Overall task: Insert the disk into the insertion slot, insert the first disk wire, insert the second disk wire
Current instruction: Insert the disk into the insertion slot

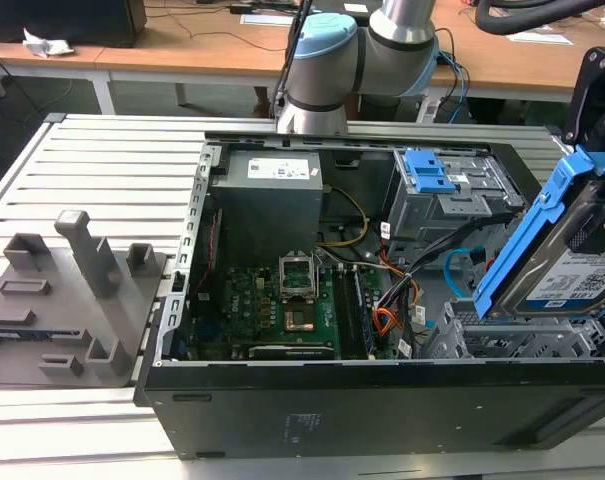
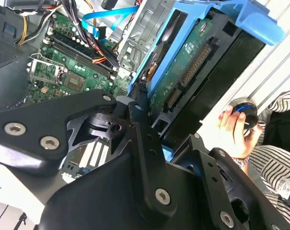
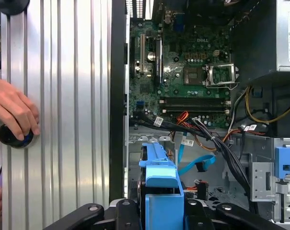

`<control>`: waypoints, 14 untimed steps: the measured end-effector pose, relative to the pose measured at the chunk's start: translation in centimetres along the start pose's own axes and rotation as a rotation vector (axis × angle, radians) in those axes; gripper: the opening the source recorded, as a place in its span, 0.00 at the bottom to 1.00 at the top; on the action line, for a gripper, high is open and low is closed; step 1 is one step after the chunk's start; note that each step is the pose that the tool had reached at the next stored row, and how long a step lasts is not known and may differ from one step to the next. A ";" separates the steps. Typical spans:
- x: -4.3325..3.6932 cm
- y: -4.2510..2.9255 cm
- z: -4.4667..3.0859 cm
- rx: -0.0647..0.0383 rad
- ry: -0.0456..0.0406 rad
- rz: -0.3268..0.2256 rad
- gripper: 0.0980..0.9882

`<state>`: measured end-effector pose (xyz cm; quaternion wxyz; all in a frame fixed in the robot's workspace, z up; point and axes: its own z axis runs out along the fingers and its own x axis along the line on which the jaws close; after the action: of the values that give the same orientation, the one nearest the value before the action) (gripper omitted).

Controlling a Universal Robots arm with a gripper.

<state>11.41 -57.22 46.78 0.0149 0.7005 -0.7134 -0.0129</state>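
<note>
We see our one black claw (image 3: 161, 215) clamped on the one blue-framed flat silver hard drive (image 1: 582, 270), tilted over the one silver perforated sheet-metal bay (image 1: 512, 342); farther in, one green motherboard (image 1: 272, 300); off to the side, one hand (image 3: 15, 110) covers one dark round knob (image 3: 10, 138).

Table (image 1: 112, 160): silver metal, ribbed with long straight grooves, and it carried everything else here.
Computer case (image 1: 382, 400): black, open at the top, lay on its side on the table, reaching from the middle out to 3 o'clock in the exterior view.
Stand (image 1: 72, 300): a flat grey plastic plate with upright posts, just beside the case at its 9 o'clock.
Knob (image 3: 13, 136): round, black and blue, sat on the grooves outside the case wall in the first wrist view.
Hand (image 3: 13, 110): a person's, fingers curled over the knob.
</note>
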 end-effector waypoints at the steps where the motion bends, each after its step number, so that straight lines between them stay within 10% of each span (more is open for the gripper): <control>1: 0.00 0.00 0.08 0.000 0.0001 0.000 0.30; 14: 0.00 -0.05 1.27 0.000 0.0001 0.000 0.30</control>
<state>11.41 -57.22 45.51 0.0150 0.7005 -0.7134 -0.0129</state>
